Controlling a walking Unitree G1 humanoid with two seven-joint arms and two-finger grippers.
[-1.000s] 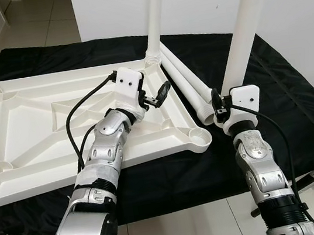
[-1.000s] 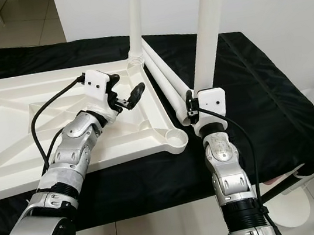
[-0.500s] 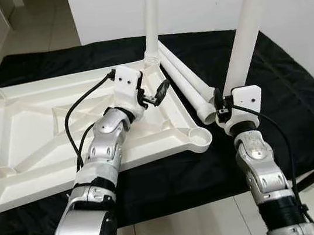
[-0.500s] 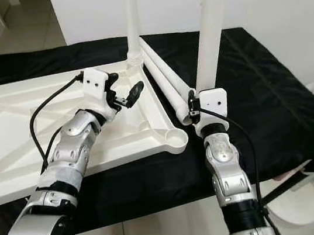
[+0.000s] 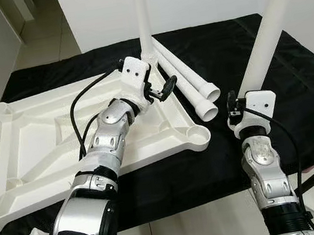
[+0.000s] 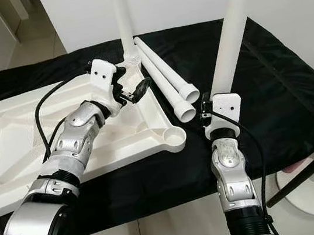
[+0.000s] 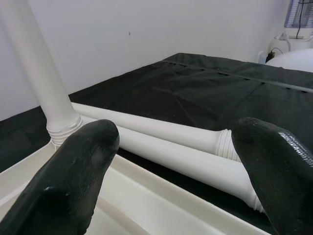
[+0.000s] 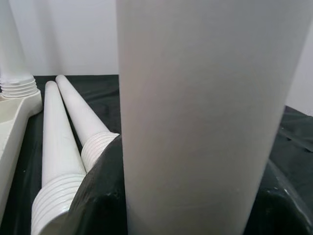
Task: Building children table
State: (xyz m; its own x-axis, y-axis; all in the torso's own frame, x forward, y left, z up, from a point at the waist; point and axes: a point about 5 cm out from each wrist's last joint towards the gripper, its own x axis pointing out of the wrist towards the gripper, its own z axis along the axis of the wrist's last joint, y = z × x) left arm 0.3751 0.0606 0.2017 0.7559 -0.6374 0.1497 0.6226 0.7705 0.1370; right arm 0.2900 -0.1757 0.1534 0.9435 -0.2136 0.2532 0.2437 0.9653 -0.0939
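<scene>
Black cloth covers the surface (image 5: 295,91). Nearest, the right hand (image 5: 245,113) grips an upright white leg (image 5: 263,39): stiff, probably light, slick. The left hand (image 5: 162,90) hovers open above the upturned tabletop (image 5: 30,142). Beyond lie two spare legs (image 5: 190,83).

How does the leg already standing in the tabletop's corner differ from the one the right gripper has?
The fitted leg stands upright, its threaded end seated in a corner socket of the upturned tabletop; the held leg tilts and sits in no socket, off the tabletop's right side. The right gripper is shut on the held leg; nothing grips the fitted leg, and the open left gripper hovers close by. Both are plain white tubes.
</scene>
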